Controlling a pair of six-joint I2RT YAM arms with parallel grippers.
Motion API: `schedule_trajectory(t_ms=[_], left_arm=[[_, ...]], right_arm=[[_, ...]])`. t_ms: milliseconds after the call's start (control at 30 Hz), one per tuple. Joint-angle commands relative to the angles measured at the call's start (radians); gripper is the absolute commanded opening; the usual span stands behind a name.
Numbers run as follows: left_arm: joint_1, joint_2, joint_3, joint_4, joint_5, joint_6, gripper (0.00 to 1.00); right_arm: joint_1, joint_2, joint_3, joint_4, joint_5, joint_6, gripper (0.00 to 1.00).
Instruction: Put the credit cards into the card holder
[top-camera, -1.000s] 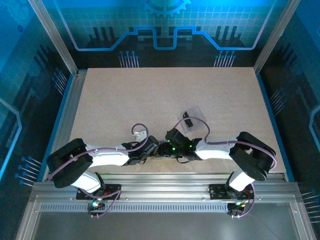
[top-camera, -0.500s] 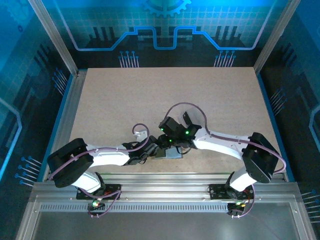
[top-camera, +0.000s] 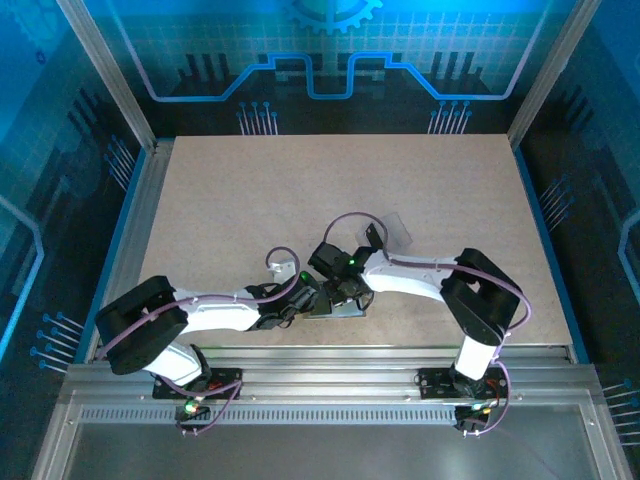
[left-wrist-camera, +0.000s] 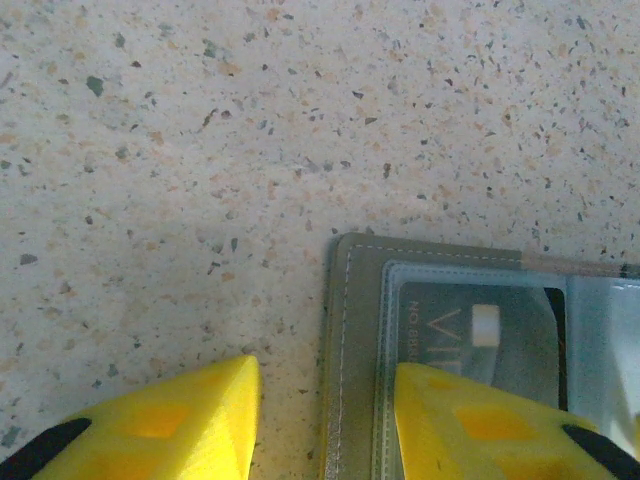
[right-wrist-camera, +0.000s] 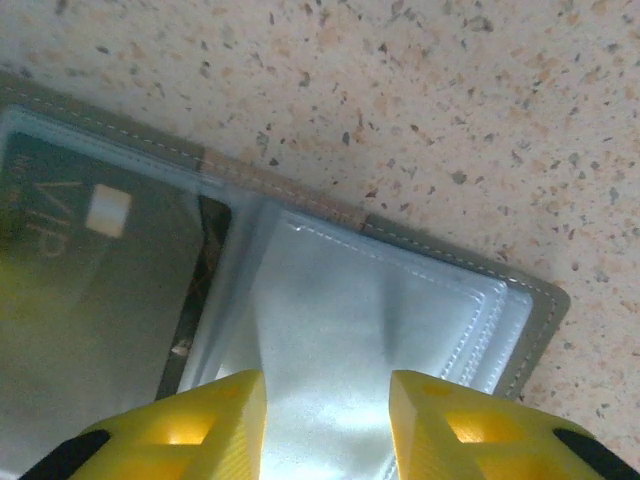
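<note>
The card holder (top-camera: 346, 309) lies open near the table's front edge, a grey stitched case with clear sleeves. A dark credit card (left-wrist-camera: 480, 335) marked VIP sits inside its left sleeve, seen too as the dark card (right-wrist-camera: 90, 290) in the right wrist view. My left gripper (left-wrist-camera: 325, 420) is open and straddles the holder's left edge (left-wrist-camera: 345, 360): one finger is over the bare table, the other over the card's sleeve. My right gripper (right-wrist-camera: 325, 430) is open low over the clear right sleeve (right-wrist-camera: 360, 330), which is creased between the fingers. Both grippers meet over the holder (top-camera: 325, 295).
A clear plastic box (top-camera: 398, 231) sits on the table just beyond the right forearm, partly covered by it. The speckled tabletop (top-camera: 300, 190) stretches away behind the arms. Metal frame rails (top-camera: 150, 200) border the table's sides.
The right arm folded inward, its elbow swinging left and its forearm moving over the clear box; its jaws narrowed slightly. The left arm stayed still.
</note>
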Motion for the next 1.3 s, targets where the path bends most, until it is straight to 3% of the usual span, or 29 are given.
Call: schedule_trajectory(t_ms=[0,233,633,867,1033,1267], left_arm=[[-0.062,0.093,-0.036,-0.069,0.325,-0.022,0.42],[-0.062,0.104,-0.032,-0.071,0.322,-0.015,0.42],[-0.062,0.15,-0.053,-0.012,0.333,-0.024,0.41],[-0.079,0.192,-0.066,0.071,0.361,-0.045,0.41],[-0.081,0.21,-0.074,0.116,0.382,-0.058,0.41],[-0.081,0.203,-0.092,0.155,0.396,-0.066,0.42]], right_arm=[[-0.005,0.035,0.024,-0.034,0.035,-0.008,0.39],[0.0,0.078,0.006,-0.029,0.039,0.017,0.36],[0.013,0.045,0.075,-0.049,0.047,-0.021,0.0],[0.046,0.078,0.182,-0.095,0.02,-0.046,0.0],[0.027,0.072,0.18,-0.038,-0.099,-0.035,0.17],[-0.051,0.012,0.06,0.17,-0.353,0.03,0.28]])
